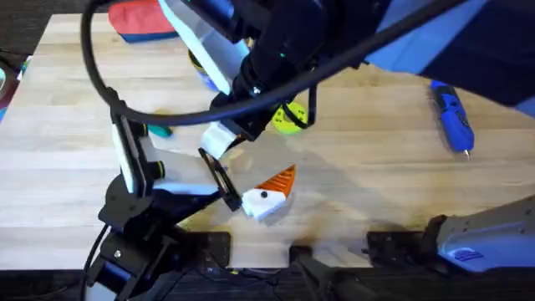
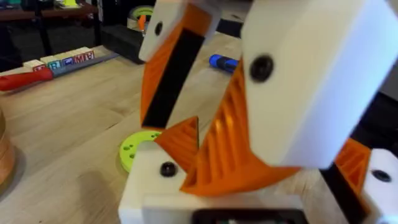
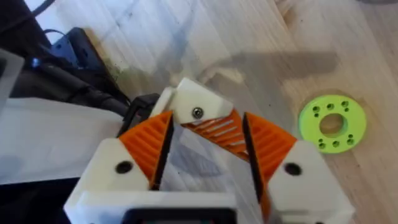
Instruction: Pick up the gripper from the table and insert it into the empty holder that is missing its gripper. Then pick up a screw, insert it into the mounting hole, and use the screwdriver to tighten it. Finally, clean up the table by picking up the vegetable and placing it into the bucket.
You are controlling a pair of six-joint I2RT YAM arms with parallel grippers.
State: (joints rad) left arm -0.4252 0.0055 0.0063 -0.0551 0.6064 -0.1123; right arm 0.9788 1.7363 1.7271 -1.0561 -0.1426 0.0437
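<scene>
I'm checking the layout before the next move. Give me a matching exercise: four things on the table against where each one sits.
Things:
1. blue screwdriver
2. green disc
3. red pouch
4. white holder with orange fin

Places:
A. far left corner of the table
B. middle, close to the arms' bases
C. right side, lying on its own
D. table centre, beside the raised dark arm

Pairs: 1-C, 2-D, 3-A, 4-B
</scene>
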